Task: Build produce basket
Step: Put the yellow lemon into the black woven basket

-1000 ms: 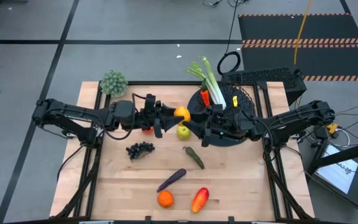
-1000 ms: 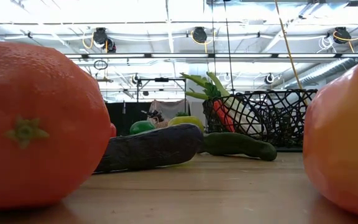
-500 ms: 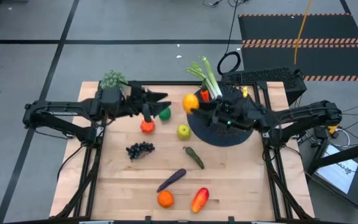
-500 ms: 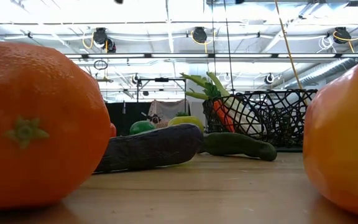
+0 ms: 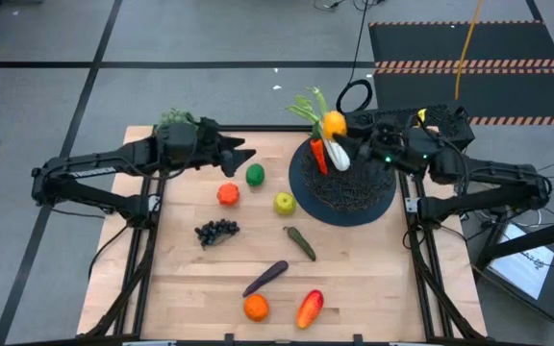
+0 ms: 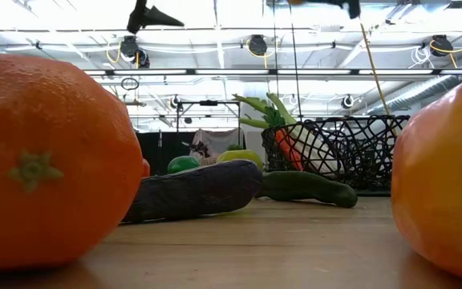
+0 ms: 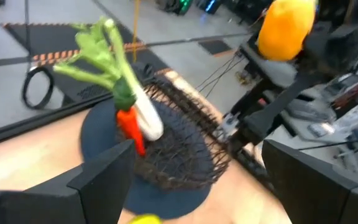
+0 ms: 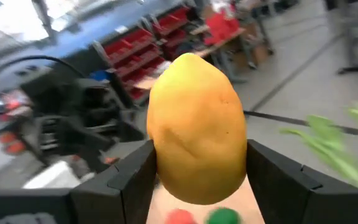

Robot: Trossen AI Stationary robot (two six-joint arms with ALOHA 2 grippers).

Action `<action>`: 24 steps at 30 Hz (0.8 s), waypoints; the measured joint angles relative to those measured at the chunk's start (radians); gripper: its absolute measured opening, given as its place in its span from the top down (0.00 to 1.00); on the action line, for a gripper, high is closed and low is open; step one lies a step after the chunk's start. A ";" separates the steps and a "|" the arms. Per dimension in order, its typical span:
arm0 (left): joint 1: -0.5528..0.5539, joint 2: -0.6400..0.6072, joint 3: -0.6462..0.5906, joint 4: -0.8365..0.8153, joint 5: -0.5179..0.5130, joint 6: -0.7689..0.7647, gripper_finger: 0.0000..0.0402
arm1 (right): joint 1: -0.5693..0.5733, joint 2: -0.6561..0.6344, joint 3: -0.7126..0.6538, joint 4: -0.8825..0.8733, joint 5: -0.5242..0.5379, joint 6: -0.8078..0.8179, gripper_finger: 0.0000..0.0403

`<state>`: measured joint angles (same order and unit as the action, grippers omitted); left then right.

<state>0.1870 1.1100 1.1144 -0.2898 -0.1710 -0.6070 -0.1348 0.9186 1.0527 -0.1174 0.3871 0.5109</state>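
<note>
— Where's the right pincer (image 5: 342, 135) now?

— Up in the air at the far rim of the round black wire-mesh basket (image 5: 354, 197), its two dark fingers (image 8: 114, 183) closed partway on a yellow-orange lemon-shaped toy fruit (image 5: 334, 123). The right wrist view shows the fruit standing tall between the fingers, pinched at its sides.

— So which way does the basket lie from it?

— Straight beneath and a little toward the near side of the surface (image 5: 354, 279). The fruit hangs about over the white-green leek (image 5: 327, 139) and the orange carrot (image 5: 316, 154), which lean on that far rim. I'd say the move wanted is a long drop inward, clear of the leek's leaves.

— And the left one?

— The left pincer (image 5: 240, 148) holds nothing, its fingers spread wide, hovering over the far-left part of the surface, well apart from the basket. A green lime (image 5: 255, 175) and a red tomato (image 5: 227, 194) lie just near of it, so that arm is the closer one for those.
</note>
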 joint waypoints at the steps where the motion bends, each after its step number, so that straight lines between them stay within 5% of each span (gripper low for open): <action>1: 0.006 0.002 -0.001 -0.008 0.001 0.000 0.14 | -0.017 -0.009 0.000 -0.028 0.000 0.002 0.45; 17: 0.059 0.031 0.000 -0.035 0.051 -0.003 0.14 | -0.275 0.059 0.000 -0.610 -0.180 0.332 0.45; 24: 0.053 0.031 0.000 -0.041 0.077 0.000 0.14 | -0.349 0.118 0.000 -0.727 -0.208 0.294 0.45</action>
<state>0.2398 1.1408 1.1141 -0.3306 -0.0941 -0.6067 -0.4838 1.0367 1.0527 -0.8445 0.1791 0.8046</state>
